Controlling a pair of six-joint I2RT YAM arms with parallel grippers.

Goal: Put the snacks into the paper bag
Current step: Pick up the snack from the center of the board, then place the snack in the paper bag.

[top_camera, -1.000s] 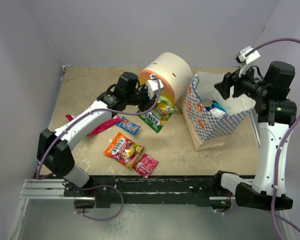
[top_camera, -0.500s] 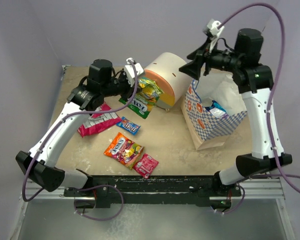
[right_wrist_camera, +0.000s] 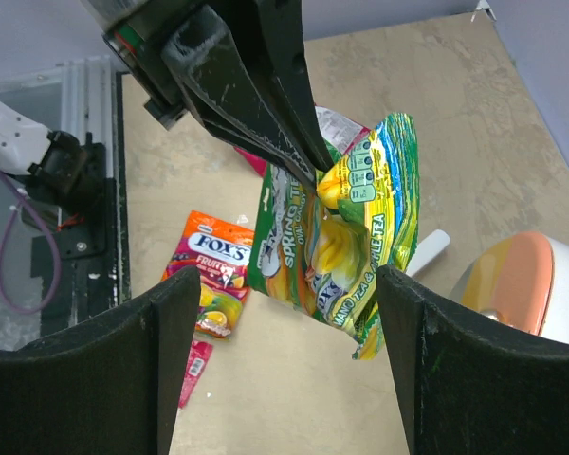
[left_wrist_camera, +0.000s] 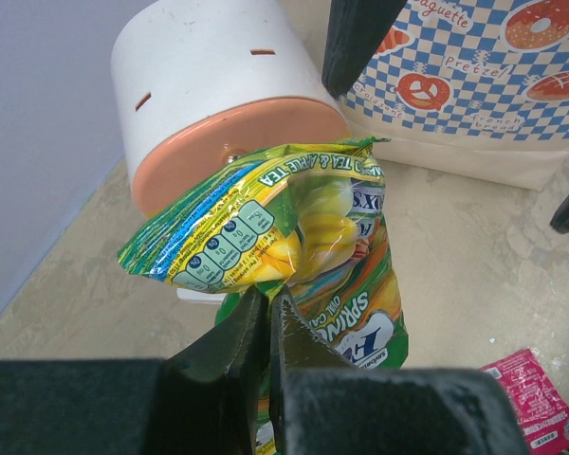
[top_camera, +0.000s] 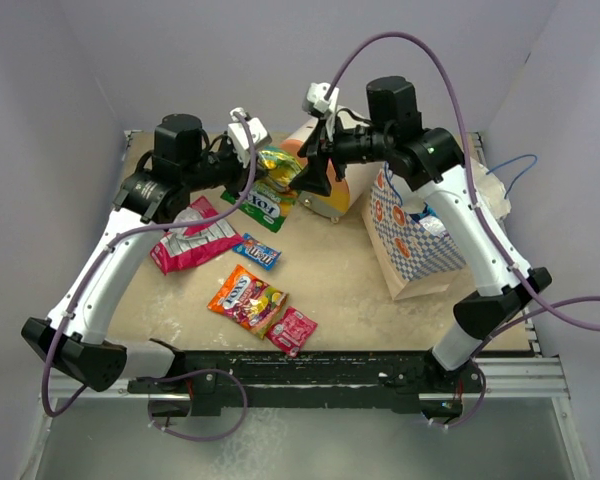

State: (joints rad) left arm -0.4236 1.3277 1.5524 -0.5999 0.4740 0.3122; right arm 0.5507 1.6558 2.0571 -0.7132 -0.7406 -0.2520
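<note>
My left gripper (top_camera: 257, 163) is shut on the edge of a green and yellow snack packet (top_camera: 272, 188), which hangs in the air in front of the cream drawer unit. The left wrist view shows the jaws pinched on the packet (left_wrist_camera: 303, 227). My right gripper (top_camera: 312, 176) stands open just to its right. In the right wrist view the packet (right_wrist_camera: 346, 232) hangs beyond and between the two fingertips (right_wrist_camera: 175, 294), untouched by them. The paper bag (top_camera: 420, 250) stands open at the right with a blue snack (top_camera: 432, 221) inside. Pink (top_camera: 193, 240), blue (top_camera: 257, 251), orange (top_camera: 246, 301) and small pink (top_camera: 292, 331) snacks lie on the table.
The cream round drawer unit (top_camera: 332, 192) sits behind the two grippers, close to the bag's left side. A small white stick (right_wrist_camera: 427, 252) lies on the table near it. Purple cables loop above both arms. The grey walls enclose the table on the far side and left.
The left arm has lifted the green packet off the table and carried it up and to the left. The right arm has swung left from over the bag to face it, jaws wider.
</note>
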